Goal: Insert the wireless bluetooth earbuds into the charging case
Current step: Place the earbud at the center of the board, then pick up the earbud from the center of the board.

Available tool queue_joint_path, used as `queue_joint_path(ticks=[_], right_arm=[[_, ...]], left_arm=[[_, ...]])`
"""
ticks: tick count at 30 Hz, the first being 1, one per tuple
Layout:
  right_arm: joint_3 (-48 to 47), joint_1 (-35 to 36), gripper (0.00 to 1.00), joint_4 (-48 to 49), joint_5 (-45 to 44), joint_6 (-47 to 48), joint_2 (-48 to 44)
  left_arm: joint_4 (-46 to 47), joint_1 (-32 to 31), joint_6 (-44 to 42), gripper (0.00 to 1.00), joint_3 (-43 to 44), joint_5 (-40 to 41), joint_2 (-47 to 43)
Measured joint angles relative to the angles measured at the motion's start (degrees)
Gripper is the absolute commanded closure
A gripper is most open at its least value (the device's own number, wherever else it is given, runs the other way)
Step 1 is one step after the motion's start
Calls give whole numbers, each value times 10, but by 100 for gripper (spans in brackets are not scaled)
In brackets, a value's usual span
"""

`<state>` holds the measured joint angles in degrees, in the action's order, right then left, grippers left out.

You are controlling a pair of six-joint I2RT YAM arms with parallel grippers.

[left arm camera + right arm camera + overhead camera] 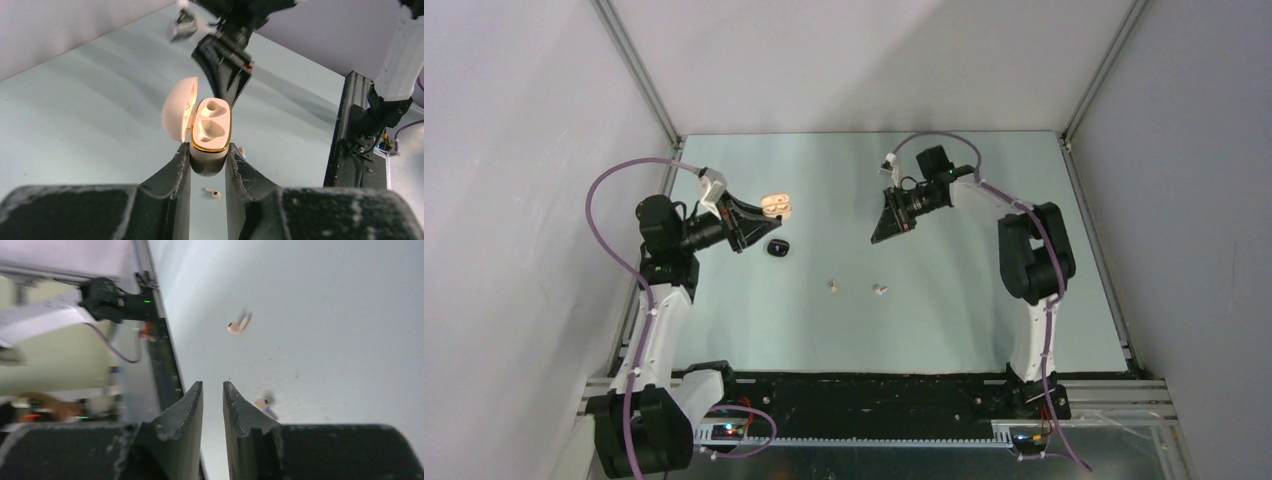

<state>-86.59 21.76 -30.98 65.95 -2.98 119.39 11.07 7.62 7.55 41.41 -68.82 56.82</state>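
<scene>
My left gripper [209, 152] is shut on the lower half of the cream charging case [211, 131] and holds it above the table. The case's lid [178, 115] is hinged open to the left, and both moulded sockets show bare. In the top view the case [776, 207] sits at the left gripper's [762, 216] tips. Two small pale earbuds [832, 286] [879, 290] lie loose on the table near the middle. The right gripper [882, 235] hangs above and behind them, apart from both. Its fingers [212, 386] stand slightly open with nothing between, one earbud [239, 324] ahead and another earbud [263, 402] beside the right finger.
A small dark oval shape [777, 248] lies on the table just in front of the held case. Grey walls with metal frame rails [639, 75] close the table on three sides. A black base strip [874, 395] runs along the near edge.
</scene>
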Motion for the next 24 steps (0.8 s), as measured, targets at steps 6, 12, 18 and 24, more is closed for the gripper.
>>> queue_joint_path(ticks=[6, 12, 18, 24], right_arm=[[-38, 21, 69, -118, -115, 358, -106], [-46, 49, 68, -152, -236, 567, -74], [-5, 66, 63, -145, -327, 655, -39], [12, 104, 62, -125, -367, 682, -39]], left_arm=[[0, 0, 0, 100, 0, 14, -9], [0, 0, 0, 100, 0, 25, -18], [0, -2, 2, 100, 0, 30, -31], [0, -7, 10, 100, -4, 35, -40]])
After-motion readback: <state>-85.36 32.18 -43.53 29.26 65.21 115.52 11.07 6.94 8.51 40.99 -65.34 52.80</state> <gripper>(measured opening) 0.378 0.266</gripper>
